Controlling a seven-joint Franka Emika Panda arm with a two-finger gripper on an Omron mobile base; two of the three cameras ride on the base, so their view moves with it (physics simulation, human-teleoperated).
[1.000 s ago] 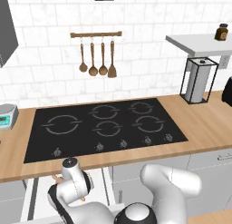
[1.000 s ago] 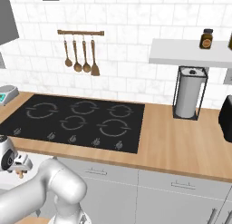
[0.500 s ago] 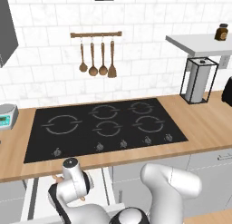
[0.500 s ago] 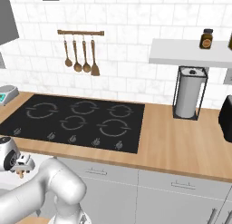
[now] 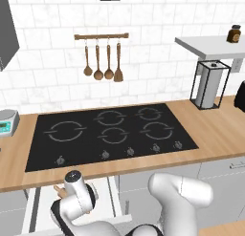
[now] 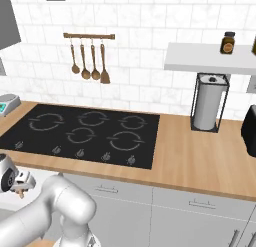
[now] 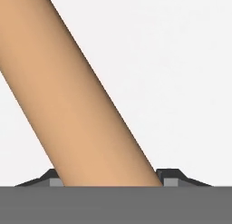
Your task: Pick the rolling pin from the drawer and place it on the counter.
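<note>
Inside the open drawer (image 5: 115, 198) below the counter (image 5: 217, 134), the gripper (image 7: 108, 180) is pinching the rolling pin (image 7: 74, 100), one finger on each side of its thick body. The pin lies diagonally against the drawer's white floor.

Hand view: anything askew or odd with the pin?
The rolling pin runs diagonally across the hand view, skewed to the fingers that sit at either side of it over the white drawer. Nothing else stands out.
</note>
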